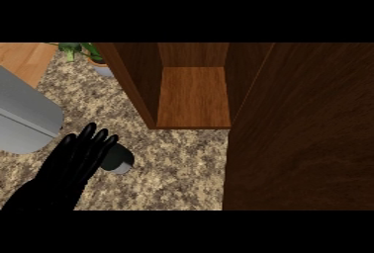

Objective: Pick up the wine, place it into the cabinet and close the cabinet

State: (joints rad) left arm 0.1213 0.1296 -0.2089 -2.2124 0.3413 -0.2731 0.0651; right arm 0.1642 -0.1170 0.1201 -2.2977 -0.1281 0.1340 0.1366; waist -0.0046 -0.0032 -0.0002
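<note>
The open dark wooden cabinet (194, 96) is showing a bare shelf. The dark round wine bottle (120, 159) is being touched by the straight-fingered, open black left hand (76, 158), near left.

One view only, from the robot's head, staring steeply down onto the speckled counter (175, 168). It sits close: the open cabinet (194, 96) fills the upper middle, its door (300, 128) crowds the whole right side. A potted plant (91, 57) marks the counter's far edge, a grey appliance (22, 116) its left edge. No second view shares the scene.
</note>
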